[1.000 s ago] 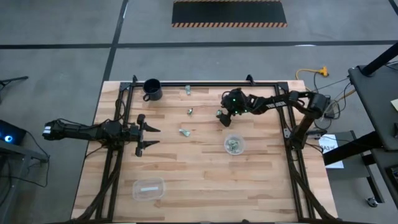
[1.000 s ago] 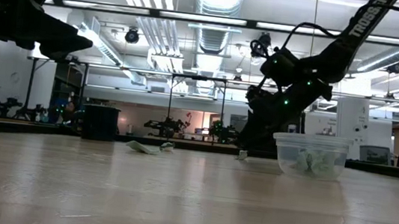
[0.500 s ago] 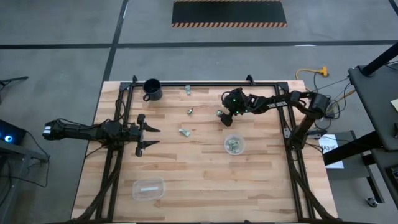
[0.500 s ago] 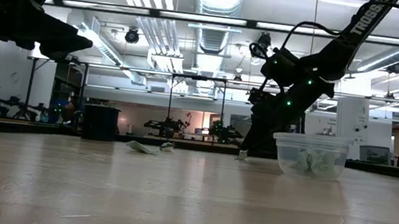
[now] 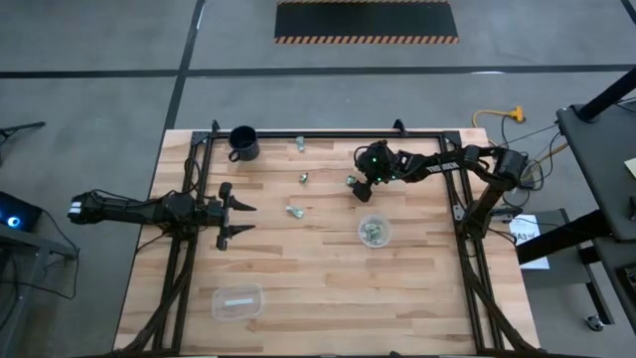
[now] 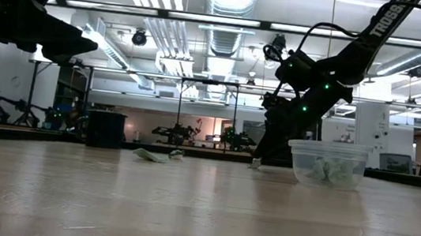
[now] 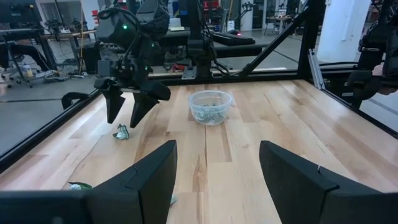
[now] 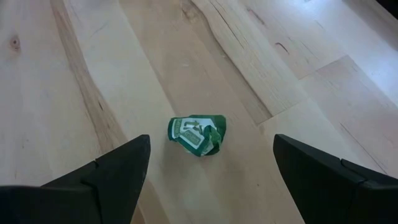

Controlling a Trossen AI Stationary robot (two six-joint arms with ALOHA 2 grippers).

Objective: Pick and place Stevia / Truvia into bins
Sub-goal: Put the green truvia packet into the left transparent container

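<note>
Paper, crumpled and light: the packet (image 8: 197,135) lies mid-frame between the right gripper's (image 8: 211,171) spread jaws; it likely slides, so pinch across its bunched middle. Left gripper (image 7: 214,174) waits, spread.

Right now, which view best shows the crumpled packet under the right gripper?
The right wrist view: the crumpled packet lies centred between the open right gripper fingers, print visible. The high view shows only a speck beside the gripper; the left wrist view shows it small on the table; the low view barely shows it.
</note>
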